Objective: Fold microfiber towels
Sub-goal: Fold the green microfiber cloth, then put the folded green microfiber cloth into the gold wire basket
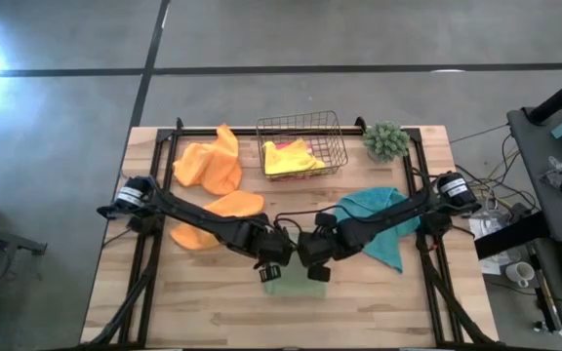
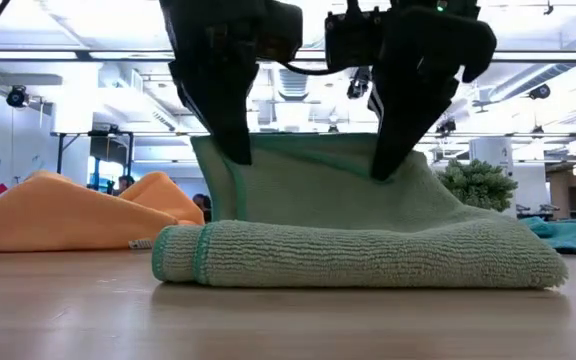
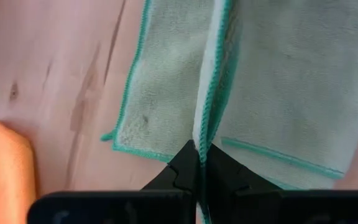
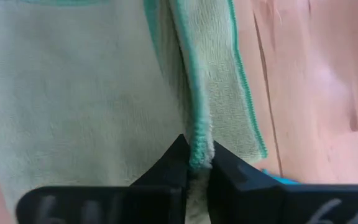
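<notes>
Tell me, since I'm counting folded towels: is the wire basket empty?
No: in the high view a yellow towel with some pink showing lies inside the wire basket.

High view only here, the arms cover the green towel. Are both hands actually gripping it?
Observer: Yes. Left hand is pinched shut on the light green towel at its teal-stitched edge.
Operator: Right one?
Observer: Right hand has the same edge between its fingers too.
Operator: Towel flat?
Observer: No. The low view shows the held edge lifted upright, with a folded layer lying on the table below.
</notes>
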